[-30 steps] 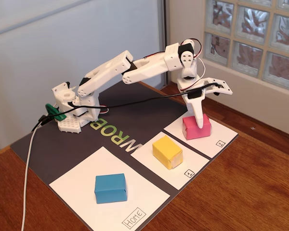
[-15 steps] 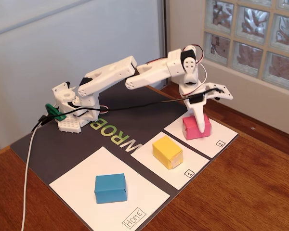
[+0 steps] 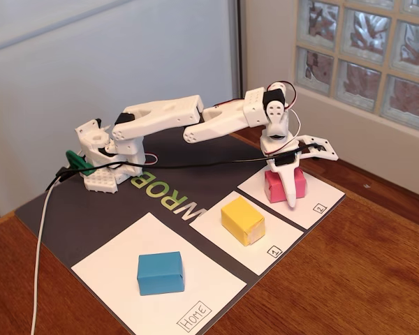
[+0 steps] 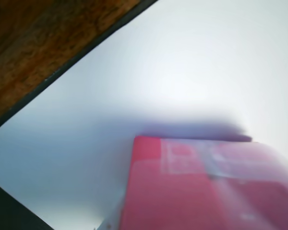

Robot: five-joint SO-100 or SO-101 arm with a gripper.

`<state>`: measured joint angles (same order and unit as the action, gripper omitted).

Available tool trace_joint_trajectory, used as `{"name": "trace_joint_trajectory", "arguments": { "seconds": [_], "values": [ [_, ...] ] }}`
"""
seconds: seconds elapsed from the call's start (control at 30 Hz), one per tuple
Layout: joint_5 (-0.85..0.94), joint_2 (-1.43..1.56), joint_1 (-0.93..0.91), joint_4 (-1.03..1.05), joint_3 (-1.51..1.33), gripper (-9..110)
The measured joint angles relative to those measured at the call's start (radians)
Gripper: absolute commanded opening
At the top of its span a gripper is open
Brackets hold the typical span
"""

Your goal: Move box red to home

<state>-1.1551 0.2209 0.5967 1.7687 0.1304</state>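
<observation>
The red box (image 3: 274, 187) sits on the small white sheet marked 2 (image 3: 320, 198) at the right of the fixed view. My gripper (image 3: 311, 179) is low over it and open. One long finger (image 3: 290, 188) reaches down across the box's front face, and the wrist camera's mount sticks out to the right above the sheet. Up close in the wrist view, the red box (image 4: 197, 187) fills the lower right, blurred, on white paper (image 4: 182, 72); no fingers show clearly there. Home (image 3: 216, 283), the large sheet at the front left, has a blue box (image 3: 160, 272) on it.
A yellow box (image 3: 242, 220) stands on the sheet marked 1 between home and the red box. All sheets lie on a dark mat (image 3: 77, 216) on the wooden table (image 3: 349, 279). A glass-block window ledge (image 3: 377, 139) rises behind the gripper. Cables (image 3: 42, 230) trail off at the left.
The arm has dropped lower. The gripper came down onto the red box, its long finger now reaching the box's base. The boxes have not moved.
</observation>
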Motion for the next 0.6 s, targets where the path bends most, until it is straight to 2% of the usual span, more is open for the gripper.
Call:
{"name": "trace_joint_trajectory", "arguments": {
  "seconds": [0.23,0.6],
  "values": [
    [0.003,-0.008,0.000,0.000,0.014,-1],
    [0.021,-0.009,-0.012,0.000,0.015,-1]
  ]
}}
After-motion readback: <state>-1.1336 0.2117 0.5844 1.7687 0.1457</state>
